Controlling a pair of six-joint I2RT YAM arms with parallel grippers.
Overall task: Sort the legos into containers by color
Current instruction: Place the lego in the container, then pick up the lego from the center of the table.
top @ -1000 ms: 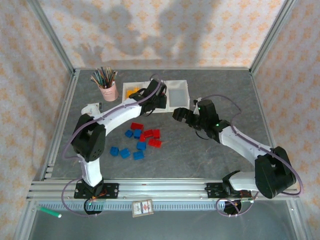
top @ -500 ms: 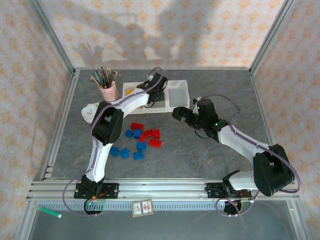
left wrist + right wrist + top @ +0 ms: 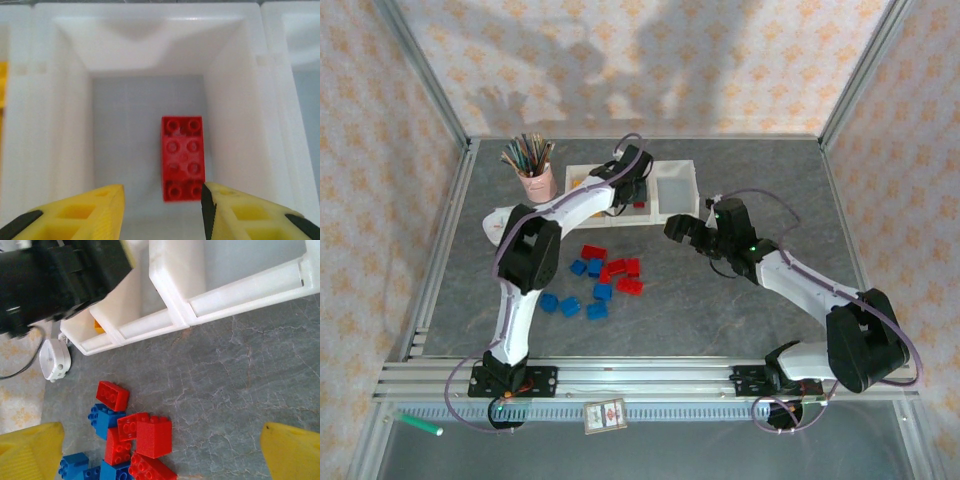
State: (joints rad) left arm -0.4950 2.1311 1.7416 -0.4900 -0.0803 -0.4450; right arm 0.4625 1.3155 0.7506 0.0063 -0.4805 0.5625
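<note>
Nearest on the desk point(image 3: 720, 310), a loose group of red and blue legos point(image 3: 603, 280) lies left of centre, the bricks touching or just beside one another. In the right wrist view the closest of them are a red block point(image 3: 153, 436) resting against other red bricks, with blue bricks on their left side.

Beyond and to the right of this group, the right end effector point(image 3: 677, 230) hangs above bare desk, released, with its yellow fingers point(image 3: 30, 452) spread wide and nothing between them. It sits near the right container point(image 3: 677, 188) but apart from it.

Farther back stand the containers point(image 3: 695, 205), three white bins joined in a left-to-right row. The left end effector point(image 3: 162, 212) hangs over the middle container point(image 3: 65, 125), pointing down into it. It is released: its jaws stand parted and grip nothing. One red brick point(image 3: 183, 157) lies flat on the floor of that container, studs up, long axis running near to far, toward the right wall. The near right corner of the brick is overlapped by the right fingertip in the left wrist view; contact cannot be determined. The left container point(image 3: 570, 175) holds yellow-orange bricks point(image 3: 582, 184).

Left of the containers stands a pink cup of pencils point(image 3: 537, 185).
</note>
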